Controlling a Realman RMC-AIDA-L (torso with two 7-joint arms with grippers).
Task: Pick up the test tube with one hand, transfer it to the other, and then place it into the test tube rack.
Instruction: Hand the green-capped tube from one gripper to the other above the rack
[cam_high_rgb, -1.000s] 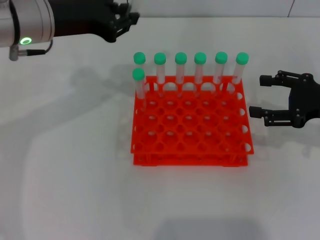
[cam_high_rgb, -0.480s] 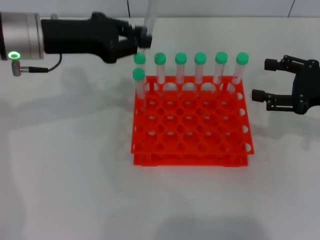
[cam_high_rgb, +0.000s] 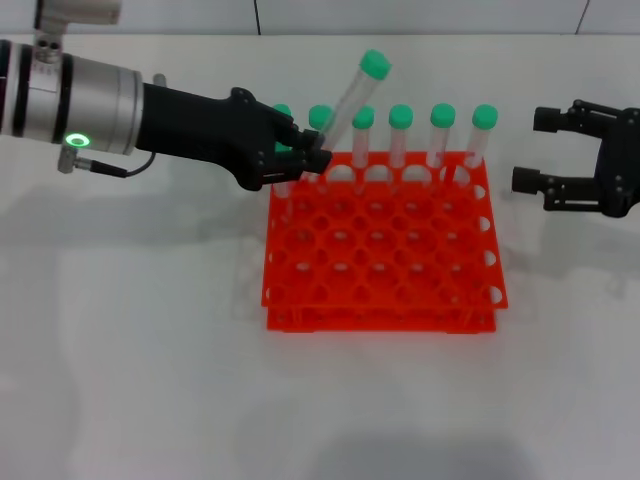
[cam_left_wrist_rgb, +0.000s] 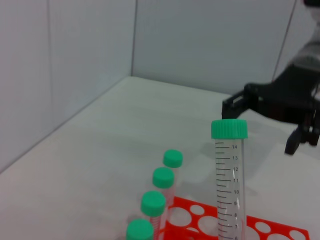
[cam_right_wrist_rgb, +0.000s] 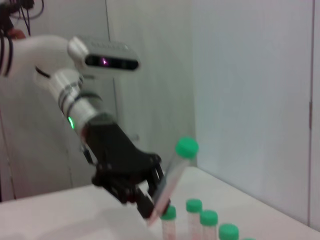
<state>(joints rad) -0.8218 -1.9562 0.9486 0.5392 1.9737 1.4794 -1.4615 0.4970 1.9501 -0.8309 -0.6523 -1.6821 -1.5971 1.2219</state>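
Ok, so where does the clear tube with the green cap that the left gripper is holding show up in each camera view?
Head view: the slim clear green-capped test tube tilts above the bright orange-red rack's back-left corner, held low by the left gripper.
Left wrist view: the tube stands upright, close up.
Right wrist view: it slants from the left gripper.
Shared landmark: the row of racked green-capped tubes.

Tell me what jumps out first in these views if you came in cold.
The left gripper holds a green-capped test tube tilted above the back-left corner of the orange-red test tube rack. Six more capped tubes stand along the rack's back. The right gripper waits open beside the rack.
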